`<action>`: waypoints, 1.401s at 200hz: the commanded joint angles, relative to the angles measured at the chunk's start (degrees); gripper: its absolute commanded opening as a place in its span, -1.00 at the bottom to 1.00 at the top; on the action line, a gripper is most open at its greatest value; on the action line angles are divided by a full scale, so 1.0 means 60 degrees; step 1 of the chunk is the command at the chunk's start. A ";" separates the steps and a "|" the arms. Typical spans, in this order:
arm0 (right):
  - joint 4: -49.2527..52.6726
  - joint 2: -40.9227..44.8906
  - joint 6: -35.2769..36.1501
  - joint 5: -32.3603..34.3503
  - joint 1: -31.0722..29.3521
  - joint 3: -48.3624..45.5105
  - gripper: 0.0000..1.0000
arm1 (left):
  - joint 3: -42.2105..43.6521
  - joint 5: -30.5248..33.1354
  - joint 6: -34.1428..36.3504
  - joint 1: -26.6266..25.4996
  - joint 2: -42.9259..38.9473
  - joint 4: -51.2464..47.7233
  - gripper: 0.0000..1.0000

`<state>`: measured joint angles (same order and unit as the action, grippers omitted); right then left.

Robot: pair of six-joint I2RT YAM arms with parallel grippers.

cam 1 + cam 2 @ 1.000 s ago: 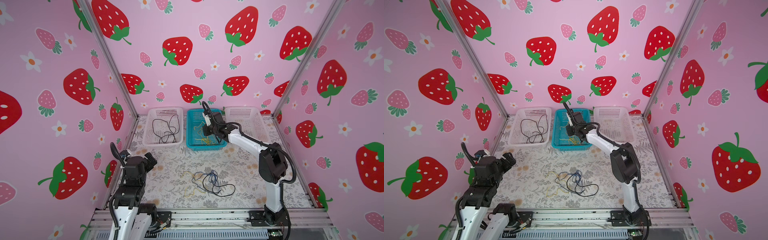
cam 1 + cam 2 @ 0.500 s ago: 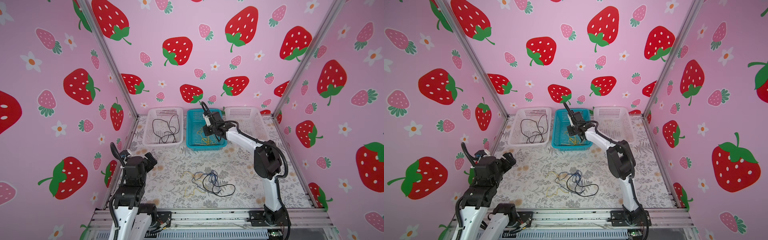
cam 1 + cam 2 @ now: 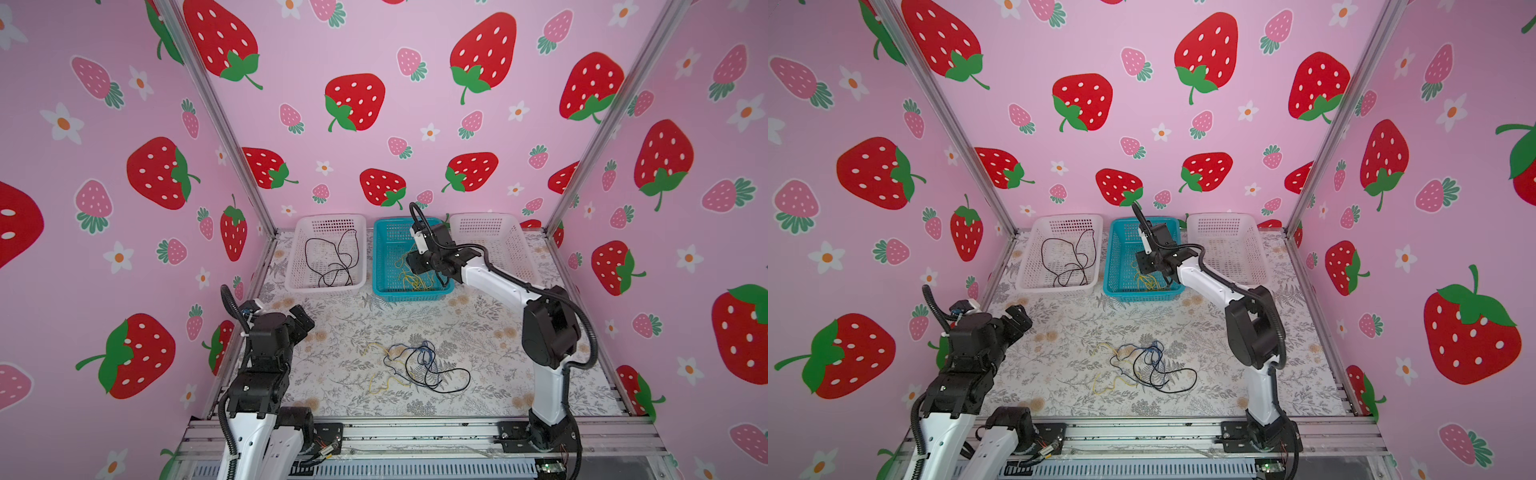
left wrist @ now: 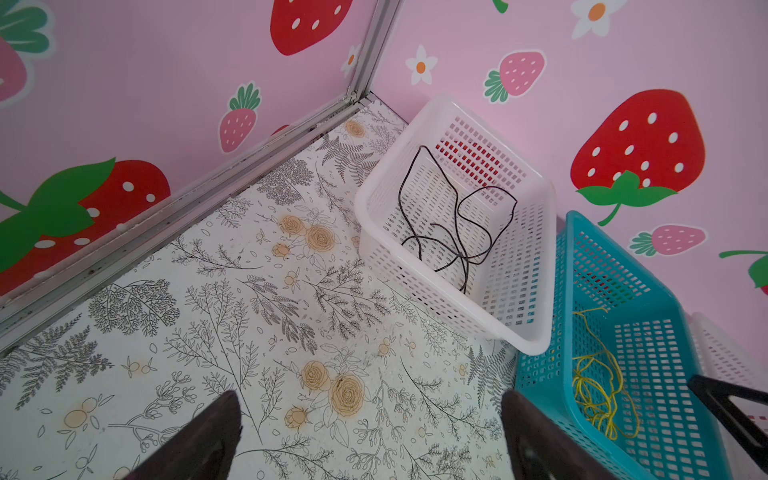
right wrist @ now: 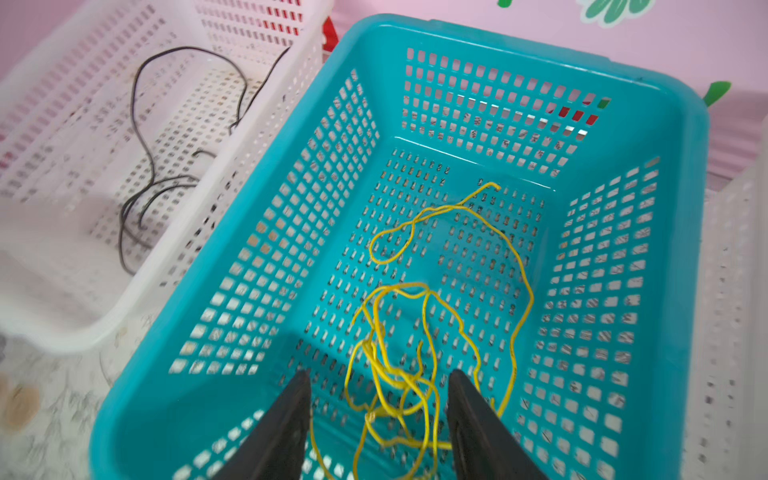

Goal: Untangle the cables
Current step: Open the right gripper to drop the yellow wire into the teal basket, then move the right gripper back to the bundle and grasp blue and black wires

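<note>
Yellow thin wire (image 5: 407,286): loose in teal plastic basket (image 5: 187,419).
Right hand (image 5: 379,374): spread above it; best lifted straight, snagging nothing.

The walls (image 3: 291,54) were pink, printed with red and pink strawberries and white flowers. The tabletop (image 3: 345,320) showed grey fern line-drawings with tan roses. A black cable (image 4: 462,253) lay in a white basket (image 4: 449,301), a yellow cable (image 5: 405,286) in a teal basket (image 5: 681,249); the loose tangle (image 3: 419,365) looked black, yellow and perhaps blue.
</note>
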<state>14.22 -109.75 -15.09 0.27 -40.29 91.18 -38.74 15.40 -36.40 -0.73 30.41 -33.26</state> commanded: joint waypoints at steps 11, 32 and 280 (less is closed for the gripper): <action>-0.1043 0.1680 -0.0394 -0.0323 -0.0284 -0.1781 0.28 | 0.0009 0.0056 -0.0174 0.0035 -0.0070 0.0093 0.98; -0.1256 0.2638 -0.0609 -0.0317 -0.0584 -0.3139 0.30 | 0.0018 0.0012 -0.0182 0.0047 -0.0059 0.0100 0.98; -0.2394 0.4631 -0.4177 0.1026 -0.4704 -0.8660 0.05 | 0.0056 -0.0068 -0.0144 0.0051 -0.0120 0.0102 0.98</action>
<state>1.19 -80.34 -38.30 6.00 -68.25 38.79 -38.74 14.50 -36.49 -0.73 30.04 -33.26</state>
